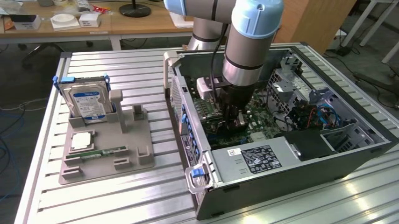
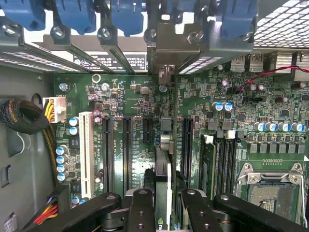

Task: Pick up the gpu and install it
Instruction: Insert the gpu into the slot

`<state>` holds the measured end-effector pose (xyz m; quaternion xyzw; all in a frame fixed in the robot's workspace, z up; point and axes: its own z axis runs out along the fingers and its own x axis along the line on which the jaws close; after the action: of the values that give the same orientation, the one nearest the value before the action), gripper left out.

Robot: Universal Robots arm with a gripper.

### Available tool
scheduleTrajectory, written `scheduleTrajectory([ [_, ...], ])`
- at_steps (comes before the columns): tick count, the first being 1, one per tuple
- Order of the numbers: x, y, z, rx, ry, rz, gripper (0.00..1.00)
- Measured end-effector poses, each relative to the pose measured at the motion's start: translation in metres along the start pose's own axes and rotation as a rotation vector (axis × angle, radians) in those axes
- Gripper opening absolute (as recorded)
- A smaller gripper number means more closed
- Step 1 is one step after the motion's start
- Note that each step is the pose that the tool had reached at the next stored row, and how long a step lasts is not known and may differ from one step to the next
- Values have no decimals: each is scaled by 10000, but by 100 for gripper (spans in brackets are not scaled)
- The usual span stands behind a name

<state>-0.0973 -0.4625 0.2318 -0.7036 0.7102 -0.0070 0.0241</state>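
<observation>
Pincer (image 2: 163,205) pinching the gpu (image 2: 163,193) edge-on, directly below the wrist, inside the open PC case (image 1: 349,158). Card's long axis runs parallel to the motherboard (image 2: 120,96) slots, bracket end toward the rear slot covers (image 2: 174,43); seating can't be told.

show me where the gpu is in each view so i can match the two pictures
Exterior view: the gpu sits under the claw, low inside the open computer case, over the motherboard, largely hidden by the arm.
Wrist view: the gpu is seen edge-on, a thin upright card running from between the claw fingers toward the rear slot brackets, its silver bracket at the far end.
Shared landmark: the green motherboard.
</observation>
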Motion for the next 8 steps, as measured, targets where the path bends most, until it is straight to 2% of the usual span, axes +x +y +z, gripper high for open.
scheduleTrajectory([
  [8, 0, 0, 10, 1, -3, 0, 26],
])
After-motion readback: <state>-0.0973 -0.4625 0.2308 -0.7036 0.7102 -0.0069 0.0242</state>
